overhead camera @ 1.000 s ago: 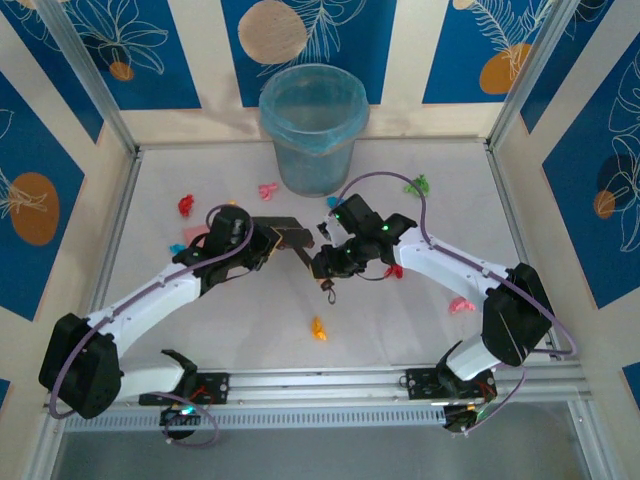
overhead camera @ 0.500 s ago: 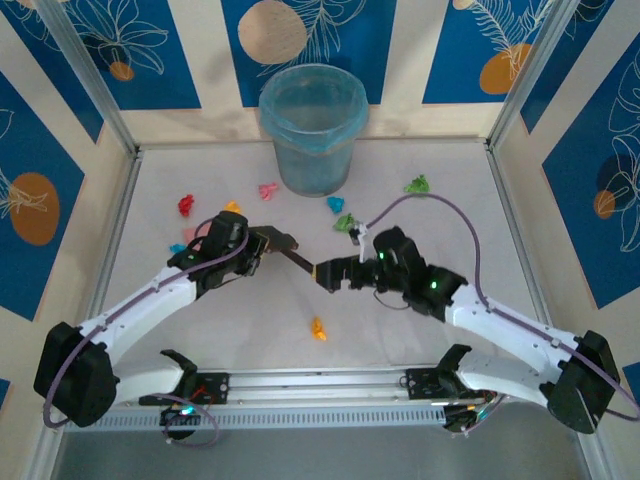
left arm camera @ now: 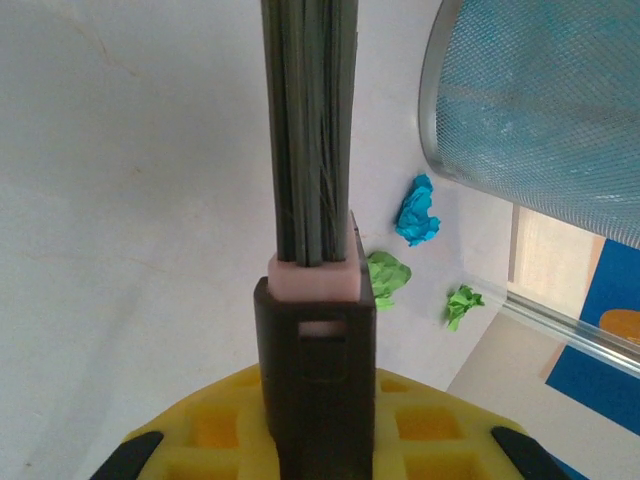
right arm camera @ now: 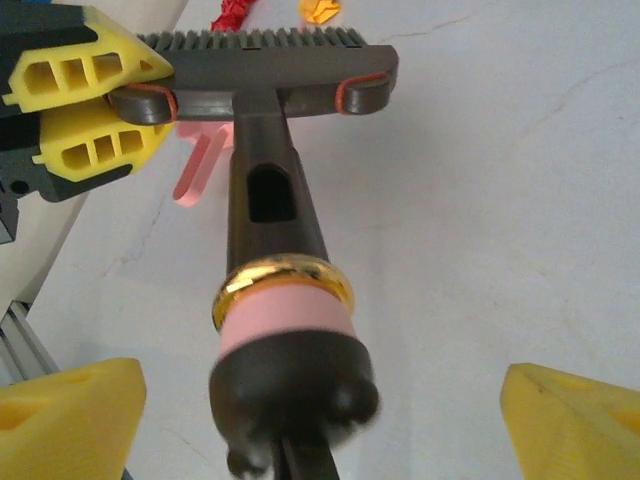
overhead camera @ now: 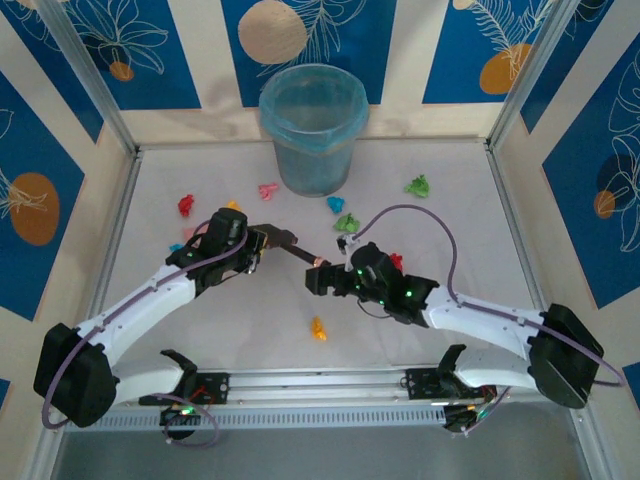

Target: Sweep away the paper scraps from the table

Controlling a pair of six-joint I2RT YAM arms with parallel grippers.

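Paper scraps (overhead camera: 318, 328): looked featherlight, scatter-prone.
Brush handle (right arm camera: 265, 190): rigid, likely best hold.
Left gripper (right arm camera: 100, 105): clamped brush head (right arm camera: 260, 45).
Right gripper (right arm camera: 320, 415): gaped around handle.

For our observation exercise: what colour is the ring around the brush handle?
The ring is shiny gold, seen best in the right wrist view.

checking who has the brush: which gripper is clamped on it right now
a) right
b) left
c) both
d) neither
b: in the right wrist view the left gripper pinches one end of the brush head, while the right gripper is open, its fingers standing wide of it on either side.
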